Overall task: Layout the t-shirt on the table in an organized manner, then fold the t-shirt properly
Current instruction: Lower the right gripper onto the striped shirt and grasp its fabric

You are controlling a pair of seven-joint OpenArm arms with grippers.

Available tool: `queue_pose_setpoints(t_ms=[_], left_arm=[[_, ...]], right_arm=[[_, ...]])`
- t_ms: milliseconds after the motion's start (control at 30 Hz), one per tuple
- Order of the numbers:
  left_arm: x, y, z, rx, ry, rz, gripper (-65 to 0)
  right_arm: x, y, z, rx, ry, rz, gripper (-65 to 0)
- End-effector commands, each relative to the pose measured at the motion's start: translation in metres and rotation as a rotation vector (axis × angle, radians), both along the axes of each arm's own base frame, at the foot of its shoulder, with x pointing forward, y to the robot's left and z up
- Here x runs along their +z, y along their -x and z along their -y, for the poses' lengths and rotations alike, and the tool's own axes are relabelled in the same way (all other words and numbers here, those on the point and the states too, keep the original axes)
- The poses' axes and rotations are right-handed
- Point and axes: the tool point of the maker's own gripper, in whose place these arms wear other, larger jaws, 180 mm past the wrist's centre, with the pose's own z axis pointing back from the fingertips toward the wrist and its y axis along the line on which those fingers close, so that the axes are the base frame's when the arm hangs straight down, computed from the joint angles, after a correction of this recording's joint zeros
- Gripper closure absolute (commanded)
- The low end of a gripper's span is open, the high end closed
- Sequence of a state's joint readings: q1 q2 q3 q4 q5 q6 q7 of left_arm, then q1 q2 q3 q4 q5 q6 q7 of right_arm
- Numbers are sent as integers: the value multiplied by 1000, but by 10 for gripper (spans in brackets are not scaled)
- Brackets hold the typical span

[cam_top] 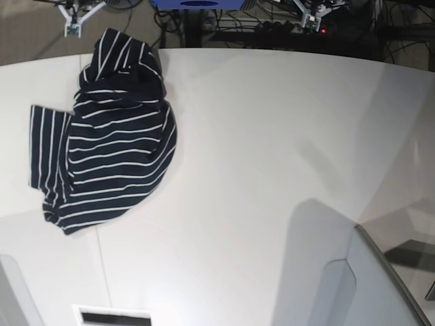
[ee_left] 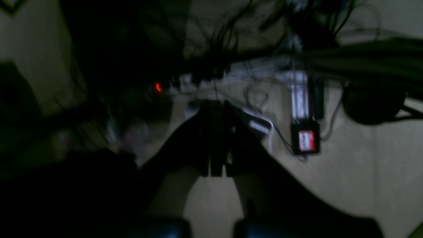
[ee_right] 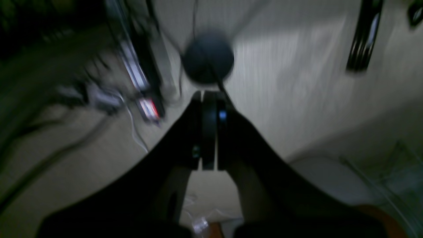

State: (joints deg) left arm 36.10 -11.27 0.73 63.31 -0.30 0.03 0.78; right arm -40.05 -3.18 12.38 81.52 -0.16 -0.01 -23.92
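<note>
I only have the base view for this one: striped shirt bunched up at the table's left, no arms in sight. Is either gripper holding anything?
Observer: No. The left wrist view shows the left gripper shut, with nothing between its jaws.
Operator: And the right one?
Observer: The right gripper is shut and empty too.
Operator: What are they facing?
Observer: Not the t-shirt. The left wrist camera looks at a floor with a black box bearing a red and white label. The view is blurred.
</note>
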Motion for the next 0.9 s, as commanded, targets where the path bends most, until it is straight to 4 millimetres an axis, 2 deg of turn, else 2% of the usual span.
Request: queue_pose_setpoints(t_ms=[0, 200, 333, 467, 533, 633, 733, 800, 867], left_arm=[[11, -8, -5, -20, -7, 42, 0], [65, -62, 15, -78, 28, 239, 0], [97, -96, 30, -93, 58, 359, 0], [131, -146, 72, -107, 189, 495, 0], [140, -166, 97, -138, 248, 539, 0], [148, -186, 134, -215, 315, 578, 0], [141, -196, 168, -282, 356, 529, 0], [135, -205, 195, -338, 370, 472, 0], [131, -213, 217, -378, 376, 425, 0]], right_arm=[[15, -9, 0, 7, 9, 52, 0], [74, -81, 12, 46, 65, 288, 0], [107, -137, 4, 103, 49, 444, -2], [121, -186, -12, 173, -6, 525, -17], [127, -207, -7, 171, -5, 527, -80], [144, -236, 23, 117, 36, 550, -239], [153, -252, 53, 77, 57, 557, -411], [150, -257, 69, 55, 46, 543, -500], [140, -258, 84, 32, 25, 511, -542]])
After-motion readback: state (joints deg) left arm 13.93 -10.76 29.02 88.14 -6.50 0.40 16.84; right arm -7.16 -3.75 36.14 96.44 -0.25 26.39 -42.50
